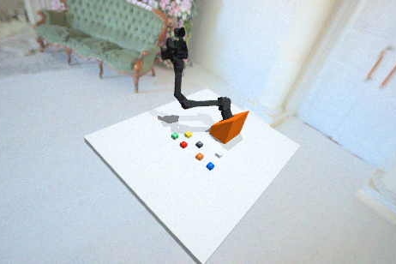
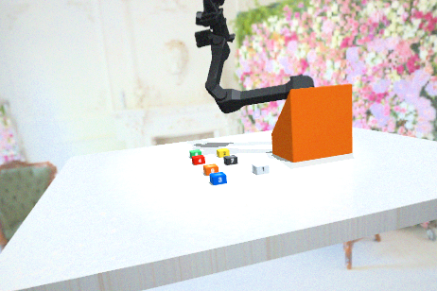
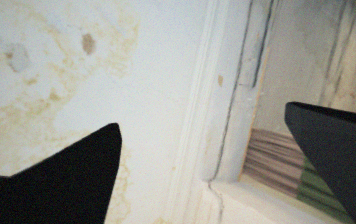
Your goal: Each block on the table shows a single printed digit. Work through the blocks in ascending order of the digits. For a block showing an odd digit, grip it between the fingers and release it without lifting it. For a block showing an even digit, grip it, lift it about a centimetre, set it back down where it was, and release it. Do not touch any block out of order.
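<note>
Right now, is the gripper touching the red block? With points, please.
Apart. The exterior view shows the gripper (image 3: 202, 121) raised high above the table, well clear of the red block (image 1: 183, 145) (image 2: 199, 160).

A matte-black arm (image 1: 201, 104) (image 2: 260, 96), showing slim links and chunky joints.
The shoulder housing (image 1: 224, 104) (image 2: 300, 81) is showing a blocky form with softened corners; the links are looking smooth and narrow, widening into an angular elbow (image 1: 185, 103) (image 2: 228, 102); towards twelve o'clock in the exterior view, squarish black housings are jutting from the wrist, giving it a stepped outline; in the wrist view, the gripper (image 3: 202, 121) is showing two wedge-shaped fingers, both tapering to blunt tips; the eight o'clock finger (image 3: 75, 175) is looking solid black, while the four o'clock finger (image 3: 325, 150) is showing a charcoal face and a darker upper edge.
</note>
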Action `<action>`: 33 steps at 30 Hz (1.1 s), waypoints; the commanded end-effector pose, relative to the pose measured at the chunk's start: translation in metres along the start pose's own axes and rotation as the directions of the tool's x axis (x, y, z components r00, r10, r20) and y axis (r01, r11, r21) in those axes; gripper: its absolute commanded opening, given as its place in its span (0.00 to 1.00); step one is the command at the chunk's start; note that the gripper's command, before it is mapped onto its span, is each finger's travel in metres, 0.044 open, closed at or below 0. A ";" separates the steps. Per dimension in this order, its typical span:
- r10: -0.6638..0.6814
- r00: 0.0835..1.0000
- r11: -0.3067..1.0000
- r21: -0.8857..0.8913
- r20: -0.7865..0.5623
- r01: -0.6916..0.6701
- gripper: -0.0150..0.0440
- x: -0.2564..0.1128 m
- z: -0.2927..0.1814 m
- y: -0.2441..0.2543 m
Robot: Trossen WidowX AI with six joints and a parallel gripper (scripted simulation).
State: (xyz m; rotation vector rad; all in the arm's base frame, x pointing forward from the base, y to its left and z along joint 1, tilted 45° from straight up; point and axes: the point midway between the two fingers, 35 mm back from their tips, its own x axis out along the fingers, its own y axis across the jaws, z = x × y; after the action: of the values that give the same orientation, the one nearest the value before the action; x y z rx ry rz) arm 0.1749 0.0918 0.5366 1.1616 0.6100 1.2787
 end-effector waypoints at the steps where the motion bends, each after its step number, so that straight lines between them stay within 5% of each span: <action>1: 0.009 1.000 1.000 -0.004 -0.001 -0.009 0.93 0.000 -0.002 0.001; 4: 0.075 0.997 0.992 -0.105 0.005 -0.074 0.93 -0.004 -0.028 0.021; 10: -0.015 0.992 0.882 -0.465 0.123 0.071 0.93 -0.001 -0.090 0.042; 20: -0.300 0.895 0.440 -0.785 0.329 0.436 0.93 0.063 -0.157 -0.019; 26: -0.515 0.718 0.108 -0.796 0.467 0.595 0.93 0.095 -0.151 -0.102; 33: -0.729 0.358 -0.248 -0.713 0.583 0.656 0.93 0.089 -0.108 -0.215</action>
State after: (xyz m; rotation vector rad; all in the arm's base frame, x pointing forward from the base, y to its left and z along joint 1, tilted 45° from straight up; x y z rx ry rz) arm 0.1543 0.2460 0.3630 -0.2808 0.2193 0.4537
